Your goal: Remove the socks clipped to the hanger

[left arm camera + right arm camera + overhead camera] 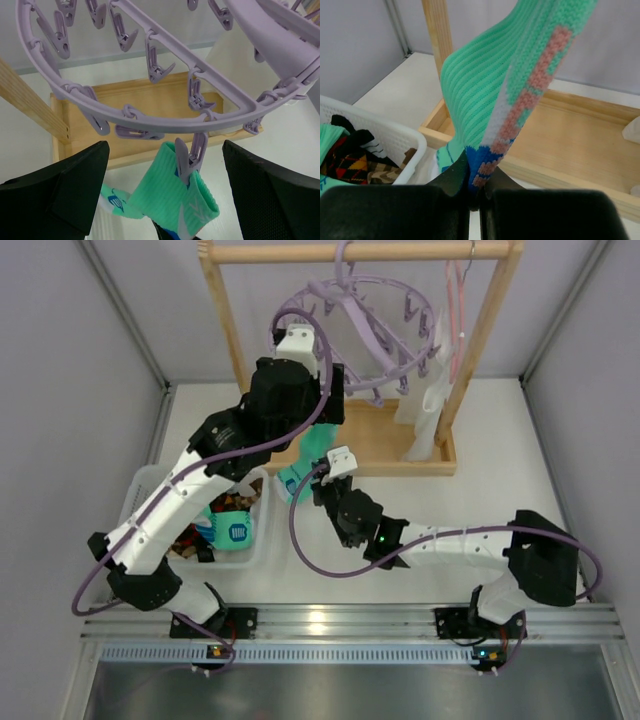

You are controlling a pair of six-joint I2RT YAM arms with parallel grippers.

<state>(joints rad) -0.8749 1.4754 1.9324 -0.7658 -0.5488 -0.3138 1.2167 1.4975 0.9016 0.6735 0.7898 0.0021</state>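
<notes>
We see the mint-green sock [165,200] hanging at the lower centre of the left wrist view, its cuff bitten by 1 lilac peg [194,152] of the hanger [150,120]. The right gripper [475,187] is pressed together on the blue heel edge, at the bottom of its own view. The left gripper [165,150] stands spread wide on either side of the peg, clear of it.

If the right arm pulls while the peg bites, we expect the stretchy ribbed knit to lengthen, the light plastic ring to tilt or swing on its hook, or the thin pinched edge to slip free. The pegs are hard, smooth and loosely dangling. The basket [395,132] at lower left is rigid white plastic.
</notes>
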